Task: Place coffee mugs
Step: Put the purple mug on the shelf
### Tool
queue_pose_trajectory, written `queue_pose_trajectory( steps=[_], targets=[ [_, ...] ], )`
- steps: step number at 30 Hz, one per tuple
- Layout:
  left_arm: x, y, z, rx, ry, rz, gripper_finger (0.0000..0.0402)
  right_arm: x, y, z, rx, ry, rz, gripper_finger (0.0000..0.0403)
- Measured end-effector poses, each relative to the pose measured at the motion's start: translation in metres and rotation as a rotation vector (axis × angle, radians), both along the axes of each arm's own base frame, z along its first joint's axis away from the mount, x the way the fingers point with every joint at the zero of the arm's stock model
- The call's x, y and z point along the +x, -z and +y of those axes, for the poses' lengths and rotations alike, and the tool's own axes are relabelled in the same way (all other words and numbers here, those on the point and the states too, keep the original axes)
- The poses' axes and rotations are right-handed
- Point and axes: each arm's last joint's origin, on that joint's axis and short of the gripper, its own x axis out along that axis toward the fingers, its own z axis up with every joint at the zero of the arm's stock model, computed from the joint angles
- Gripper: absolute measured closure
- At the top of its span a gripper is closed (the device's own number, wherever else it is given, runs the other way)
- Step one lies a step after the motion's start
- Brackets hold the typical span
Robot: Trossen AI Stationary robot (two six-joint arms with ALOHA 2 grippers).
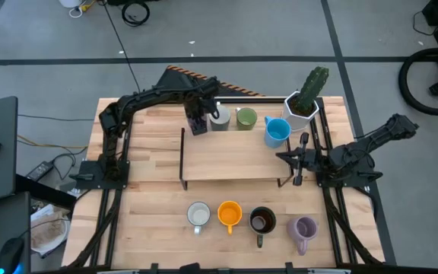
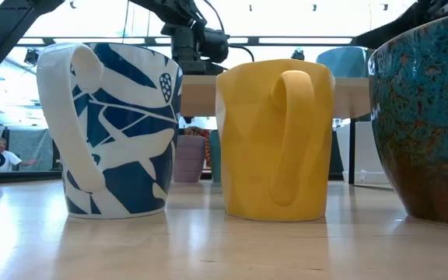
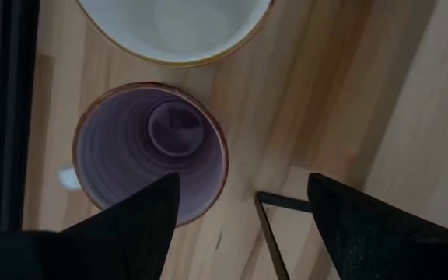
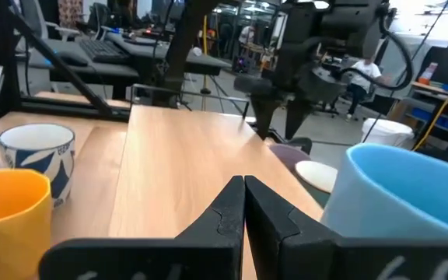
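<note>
Overhead, left tool (image 3: 239, 225) wide above round glazed lavender mug (image 3: 150, 152); right tool (image 4: 245, 204) pinched closed, holding nothing.

Grey floor (image 1: 280, 30) — cables, perhaps desks (image 4: 92, 50) beyond.

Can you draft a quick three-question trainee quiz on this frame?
1. True or false: the right gripper is open.
2. Which mug sits directly under the left gripper: A) orange, B) lavender mug, C) blue?
3. How many mugs stand in the front row in the high view?

Key: 1 false, its fingers are together. 2 B. 3 four: white-and-blue, orange, dark, lavender.
</note>
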Motion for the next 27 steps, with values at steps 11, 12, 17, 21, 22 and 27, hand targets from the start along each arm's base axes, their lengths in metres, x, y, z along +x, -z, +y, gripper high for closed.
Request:
queue_pose_trajectory(
  steps=[11,12,17,21,22,27],
  targets=[
    [-0.002,0.013,0.005,0.011,0.029,0.011,0.0114,-0.002,0.0,0.003,0.036,-0.014,-0.004,0.0385],
    [-0.004,0.018,0.005,0.002,0.032,0.029,0.0114,-0.003,0.0,0.003,0.036,-0.016,-0.004,0.0385],
    [-0.01,0.042,0.005,-0.019,0.054,0.074,0.0114,-0.003,0.0,0.004,0.036,-0.023,-0.004,0.0385],
    [-0.01,0.05,0.005,-0.015,0.072,0.065,0.0114,-0.003,0.0,0.004,0.038,-0.022,-0.008,0.0385],
    [-0.009,0.051,0.004,-0.012,0.076,0.063,0.0114,-0.003,0.0,0.004,0.038,-0.022,-0.009,0.0385],
    [-0.007,0.05,0.006,0.001,0.081,0.038,0.0114,-0.003,0.0,0.004,0.036,-0.023,-0.008,0.0385]
  ],
)
